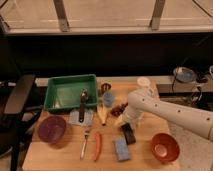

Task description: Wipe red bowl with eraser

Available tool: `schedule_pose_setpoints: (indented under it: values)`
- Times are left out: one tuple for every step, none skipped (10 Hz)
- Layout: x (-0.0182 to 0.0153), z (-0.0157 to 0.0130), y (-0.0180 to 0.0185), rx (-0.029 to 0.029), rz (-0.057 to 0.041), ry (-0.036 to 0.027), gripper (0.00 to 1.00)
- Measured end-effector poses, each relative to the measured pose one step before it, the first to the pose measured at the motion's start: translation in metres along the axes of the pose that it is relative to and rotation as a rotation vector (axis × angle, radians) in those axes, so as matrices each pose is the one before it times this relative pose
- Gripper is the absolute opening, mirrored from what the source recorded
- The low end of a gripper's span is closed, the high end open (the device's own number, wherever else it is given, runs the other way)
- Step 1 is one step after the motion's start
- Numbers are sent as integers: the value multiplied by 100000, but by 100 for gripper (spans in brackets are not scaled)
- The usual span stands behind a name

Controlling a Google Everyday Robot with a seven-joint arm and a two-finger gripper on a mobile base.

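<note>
Nearest, at the lower right of the frame, the red bowl (165, 147) stands upright on the worktop (55, 157), empty as far as can be seen. Left of it, at lower centre, lies a light blue sponge (121, 149). Just above the sponge is the eraser (129, 134), flat on the wood and apart from the bowl. The end effector (124, 122) hangs at the eraser's upper end, right over it or touching it. Whether it stands wide or narrow cannot be told, and the eraser does not look lifted.

The step in hand seems to be the grasp. To do it well, I judge, close across the eraser's short sides, centred along its length and clear of the sponge, so a flat face stays free to rub the bowl's inside.

Farther back sit a purple bowl (52, 129) at the left and a green tray (62, 94) beyond it.
</note>
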Motion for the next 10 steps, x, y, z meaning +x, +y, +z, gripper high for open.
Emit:
schedule_pose_setpoints:
  values:
    - [-39,226,40,487,595,-725,47]
    - [-47,9,212,332,875,-184,37]
    - [-6,-117,251,474,1025,354,27]
    - [73,-384,74,329,756,828,16]
    - [159,-849,393,468,1453,1286,6]
    - [321,-1283,616,738,2217,1418,1]
    - [337,-1855,989,367,2410,910,0]
    - [395,-1953,1408,106,2660,892,0]
    - [477,-2030,1698,316,3088,632,0]
    - [469,-1788,1821,146,3277,552,0]
